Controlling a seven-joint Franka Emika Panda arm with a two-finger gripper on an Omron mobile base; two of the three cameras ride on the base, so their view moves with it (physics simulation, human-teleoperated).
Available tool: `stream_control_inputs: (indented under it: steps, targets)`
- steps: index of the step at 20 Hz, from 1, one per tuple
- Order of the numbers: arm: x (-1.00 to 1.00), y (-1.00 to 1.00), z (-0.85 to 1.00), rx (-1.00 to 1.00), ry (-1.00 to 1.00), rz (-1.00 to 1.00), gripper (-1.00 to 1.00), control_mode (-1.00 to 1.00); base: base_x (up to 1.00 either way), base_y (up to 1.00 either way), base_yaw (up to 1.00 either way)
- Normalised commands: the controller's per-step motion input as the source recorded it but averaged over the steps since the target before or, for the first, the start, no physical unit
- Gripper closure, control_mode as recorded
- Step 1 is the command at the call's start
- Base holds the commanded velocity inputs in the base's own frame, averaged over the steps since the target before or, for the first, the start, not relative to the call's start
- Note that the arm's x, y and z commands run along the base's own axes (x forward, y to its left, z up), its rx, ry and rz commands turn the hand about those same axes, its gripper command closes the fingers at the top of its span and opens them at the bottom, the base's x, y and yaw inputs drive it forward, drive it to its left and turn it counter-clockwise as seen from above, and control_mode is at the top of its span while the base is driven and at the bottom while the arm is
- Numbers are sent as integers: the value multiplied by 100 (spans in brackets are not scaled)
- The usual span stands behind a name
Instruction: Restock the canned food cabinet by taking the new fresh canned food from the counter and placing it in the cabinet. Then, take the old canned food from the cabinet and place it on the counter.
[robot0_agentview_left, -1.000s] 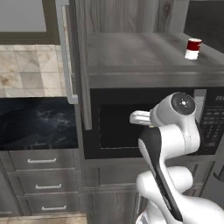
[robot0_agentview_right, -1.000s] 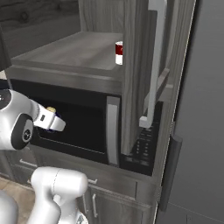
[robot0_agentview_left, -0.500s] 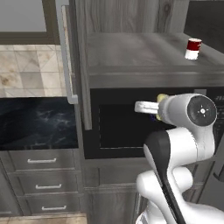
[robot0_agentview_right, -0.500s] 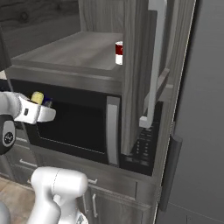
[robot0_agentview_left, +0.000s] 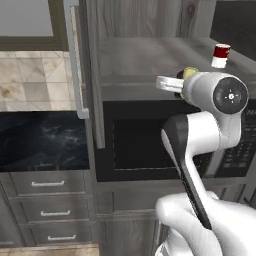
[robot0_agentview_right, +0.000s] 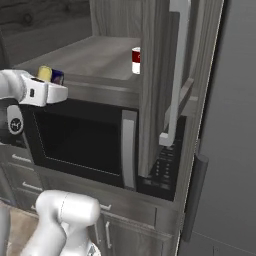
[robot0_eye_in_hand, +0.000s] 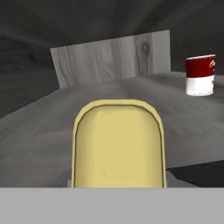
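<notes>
Basically got the gripper (robot0_agentview_right: 50, 80) clamped on the new fresh canned food (robot0_eye_in_hand: 118, 144), held at the front edge of the open cabinet (robot0_agentview_left: 145, 55) shelf, above the microwave (robot0_agentview_right: 85, 140). Old canned food (robot0_agentview_left: 220, 55) standing upright farther back on that shelf.

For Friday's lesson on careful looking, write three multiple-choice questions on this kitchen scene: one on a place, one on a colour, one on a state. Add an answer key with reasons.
1. Where does the red-and-white can stand?
A. on the cabinet shelf
B. on the counter
C. in a drawer

2. What colour is the lid of the can in the gripper?
A. red
B. green
C. yellow

3. How is the cabinet door?
A. shut
B. swung open
C. missing

Answers:
1 A, it sits at the shelf's right side.
2 C, the hand view shows a yellow top.
3 B, the door stands edge-on with the shelf exposed.
</notes>
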Motion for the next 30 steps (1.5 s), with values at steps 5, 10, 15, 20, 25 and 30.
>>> stream_control_inputs:
  steps: [5,10,15,20,25,30]
  targets:
    - [85,-46,64,3,23,0,100,-100,0,0,0]
    - [20,-1,-1,0,3,0,100,-100,0,0,0]
    - [68,-6,-18,0,0,0,100,-100,0,0,0]
    - [98,-4,-18,0,5,0,100,-100,0,0,0]
    - [100,-22,-10,0,10,0,100,-100,0,0,0]
    - [71,-44,-40,0,7,0,100,-100,0,0,0]
